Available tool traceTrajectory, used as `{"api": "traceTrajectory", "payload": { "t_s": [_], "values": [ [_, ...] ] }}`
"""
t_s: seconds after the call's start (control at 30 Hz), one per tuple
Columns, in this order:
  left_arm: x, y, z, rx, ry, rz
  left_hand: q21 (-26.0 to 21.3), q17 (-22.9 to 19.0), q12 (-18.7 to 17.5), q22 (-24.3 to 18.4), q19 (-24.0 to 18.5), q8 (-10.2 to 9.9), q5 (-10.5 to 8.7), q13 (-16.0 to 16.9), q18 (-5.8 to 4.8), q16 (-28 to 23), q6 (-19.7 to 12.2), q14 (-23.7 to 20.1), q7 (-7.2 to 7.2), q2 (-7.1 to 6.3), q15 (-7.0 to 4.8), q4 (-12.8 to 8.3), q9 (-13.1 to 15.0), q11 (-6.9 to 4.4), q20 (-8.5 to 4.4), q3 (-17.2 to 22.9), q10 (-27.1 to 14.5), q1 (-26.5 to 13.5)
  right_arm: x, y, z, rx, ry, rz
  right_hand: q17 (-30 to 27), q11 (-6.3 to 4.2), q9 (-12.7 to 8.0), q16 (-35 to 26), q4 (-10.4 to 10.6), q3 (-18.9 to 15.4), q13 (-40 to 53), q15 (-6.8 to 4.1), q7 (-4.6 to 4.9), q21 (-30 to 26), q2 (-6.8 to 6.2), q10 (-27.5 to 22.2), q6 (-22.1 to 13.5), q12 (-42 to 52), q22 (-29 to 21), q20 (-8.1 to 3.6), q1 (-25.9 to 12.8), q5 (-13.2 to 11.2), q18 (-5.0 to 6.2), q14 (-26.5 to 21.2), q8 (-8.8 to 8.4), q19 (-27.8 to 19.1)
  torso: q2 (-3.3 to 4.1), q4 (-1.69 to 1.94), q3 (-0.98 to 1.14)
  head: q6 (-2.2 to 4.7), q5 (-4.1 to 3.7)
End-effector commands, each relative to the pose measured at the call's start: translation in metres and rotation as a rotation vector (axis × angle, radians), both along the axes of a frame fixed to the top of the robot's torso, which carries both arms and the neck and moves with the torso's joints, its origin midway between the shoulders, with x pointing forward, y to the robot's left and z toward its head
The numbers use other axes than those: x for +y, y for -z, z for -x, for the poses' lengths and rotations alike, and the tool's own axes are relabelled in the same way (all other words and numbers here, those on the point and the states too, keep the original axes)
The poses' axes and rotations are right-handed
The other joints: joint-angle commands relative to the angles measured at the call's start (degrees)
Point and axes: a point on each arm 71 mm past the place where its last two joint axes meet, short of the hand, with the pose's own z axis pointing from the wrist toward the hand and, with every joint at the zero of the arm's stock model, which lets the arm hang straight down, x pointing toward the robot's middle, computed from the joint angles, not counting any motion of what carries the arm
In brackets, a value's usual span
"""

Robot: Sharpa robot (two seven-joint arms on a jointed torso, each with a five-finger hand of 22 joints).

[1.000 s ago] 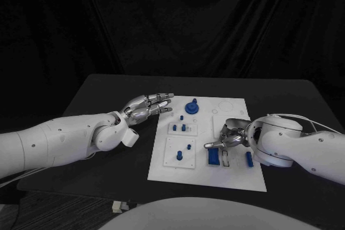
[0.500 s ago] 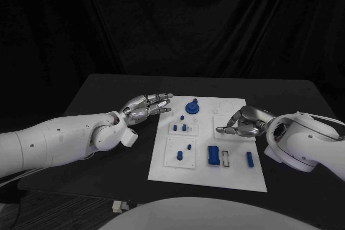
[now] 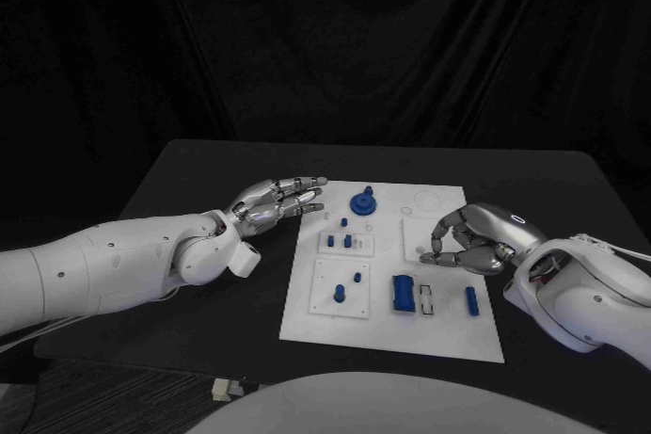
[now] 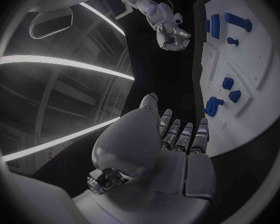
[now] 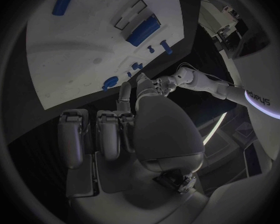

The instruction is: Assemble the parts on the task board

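Hands over a black surface (image 3: 203,175), dark curtain behind: left hand (image 3: 278,200) empty, fingers spread, just beside the white task board (image 3: 387,326); right hand (image 3: 468,236) curled, empty, above its right edge. Blue parts (image 3: 403,294) lie between them.

Right hand (image 3: 468,238) hangs over the task board's (image 3: 387,335) right side, crowding the long bar (image 3: 470,299) just beside it. Left hand (image 3: 278,200) sits off the board's far-left corner, near the round knob (image 3: 362,203). Between them, the block (image 3: 403,293) stands unblocked.
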Motion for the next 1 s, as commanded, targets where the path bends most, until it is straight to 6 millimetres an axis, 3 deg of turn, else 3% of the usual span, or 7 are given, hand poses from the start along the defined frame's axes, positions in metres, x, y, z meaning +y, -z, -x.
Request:
{"api": "traceTrajectory", "payload": {
  "t_s": [0.03, 0.07, 0.1, 0.13, 0.33, 0.57, 1.0],
  "values": [
    [-0.001, -0.001, 0.0, -0.005, 0.0, 0.018, 0.2, 0.0, 0.0, 0.0, 0.2, 0.1, 0.34, 0.0, -0.04, -0.1, 0.0, 0.0, 0.37, 0.24, 0.38, 0.2, 0.1, -0.4, 0.03, 0.2, -0.1, 0.2, 0.006, -0.001, 0.008, -0.134, -0.095, 0.041, 15.1, -0.35, 4.5, 0.2, 2.5, 4.0, 15.1, -0.79, -0.51, -0.1, -4.05, 6.0, -1.9, 0.2, 14.9, -0.48, -1.3, -4.4, -0.73, 6.0, 5.82, 5.6, 0.02, -0.04, 0.01, -0.01, 0.17],
    [-0.001, -0.001, 0.0, -0.005, 0.0, 0.018, 0.2, 0.0, 0.0, 0.0, 0.2, 0.1, 0.34, 0.0, -0.04, -0.1, 0.0, 0.0, 0.37, 0.24, 0.38, 0.2, 0.1, -0.4, 0.03, 0.2, -0.1, 0.2, 0.007, 0.001, 0.01, -0.134, -0.102, 0.047, 15.1, -0.54, 5.7, 0.2, 2.3, 4.2, 15.1, -0.89, -0.64, -0.1, -4.22, 6.0, -1.8, 0.2, 14.9, -0.56, -1.5, -5.2, -0.73, 6.0, 7.4, 5.6, 0.04, -0.01, 0.02, -0.01, 0.15],
    [-0.001, -0.001, 0.0, -0.005, 0.0, 0.018, 0.2, 0.0, 0.0, 0.0, 0.2, 0.1, 0.36, 0.0, -0.05, -0.1, 0.0, 0.0, 0.43, 0.24, 0.38, 0.2, 0.1, -0.43, 0.03, 0.2, -0.1, 0.2, 0.008, 0.005, 0.014, -0.132, -0.11, 0.055, 15.1, -0.88, 8.7, 0.2, 2.4, 4.4, 15.1, -1.17, -1.16, -0.1, -4.3, 6.0, -2.9, 0.2, 14.9, -0.92, -2.0, -5.7, -0.72, 6.0, 11.26, 5.6, 0.05, -0.01, 0.02, -0.01, 0.14],
    [-0.001, -0.001, 0.0, -0.005, 0.0, 0.018, 0.2, 0.0, 0.1, 0.0, 0.2, 0.1, 0.39, 0.0, -0.06, -0.1, 0.1, 0.0, 0.51, 0.25, 0.38, 0.2, 0.1, -0.46, 0.03, 0.2, -0.1, 0.2, 0.008, 0.007, 0.016, -0.129, -0.114, 0.058, 15.1, -0.92, 9.2, 0.2, 2.3, 4.3, 15.1, -1.32, -1.22, -0.1, -4.44, 6.0, -3.0, 0.2, 14.9, -0.9, -2.0, -5.9, -0.73, 6.0, 11.89, 5.6, 0.06, -0.01, 0.02, -0.01, 0.16],
    [0.0, -0.001, 0.0, -0.005, -0.001, 0.018, 0.2, 0.0, 0.1, 0.0, 0.2, 0.1, 0.39, 0.0, -0.06, -0.1, 0.1, 0.0, 0.51, 0.25, 0.38, 0.2, 0.1, -0.46, 0.03, 0.2, -0.1, 0.2, 0.011, 0.019, 0.025, -0.093, -0.131, 0.079, 15.1, -1.74, 18.0, 0.2, 2.3, 3.8, 15.1, -2.04, -2.22, -0.1, -5.07, 6.0, -1.1, 0.2, 14.9, -1.53, -3.0, -8.3, -0.72, 6.0, 23.53, 5.6, 0.01, -0.04, 0.01, -0.01, 0.32],
    [0.0, -0.001, 0.0, -0.002, 0.001, 0.018, 0.3, 0.0, 0.1, -0.1, 0.2, 0.1, 0.43, 0.0, -0.08, -0.1, 0.1, 0.0, 0.57, 0.27, 0.39, 0.1, 0.1, -0.46, 0.03, 0.3, -0.1, 0.3, 0.017, 0.029, 0.03, -0.066, -0.147, 0.084, 15.1, -1.98, 19.6, 0.2, 2.4, 3.1, 15.1, -2.22, -2.45, -0.2, -5.73, 6.0, -0.7, 0.2, 14.8, -1.72, -4.2, -9.3, -0.7, 6.0, 25.59, 5.5, 0.04, 0.01, 0.0, -0.01, 0.37],
    [0.0, 0.0, 0.0, -0.001, 0.002, 0.019, 0.3, 0.0, 0.0, 0.0, 0.2, 0.1, 0.48, 0.0, -0.1, -0.1, 0.0, 0.0, 0.55, 0.31, 0.41, 0.1, 0.0, -0.42, 0.04, 0.3, -0.1, 0.3, 0.026, 0.039, 0.033, -0.011, -0.171, 0.116, 15.1, -2.1, 19.5, 0.2, 2.3, 3.1, 15.1, -2.3, -2.55, -0.4, -5.71, 6.0, -2.2, 0.2, 14.7, -1.83, -3.5, -9.1, -0.63, 6.0, 25.02, 5.4, 0.03, 0.0, 0.01, -0.01, 0.32]
  ]
}}
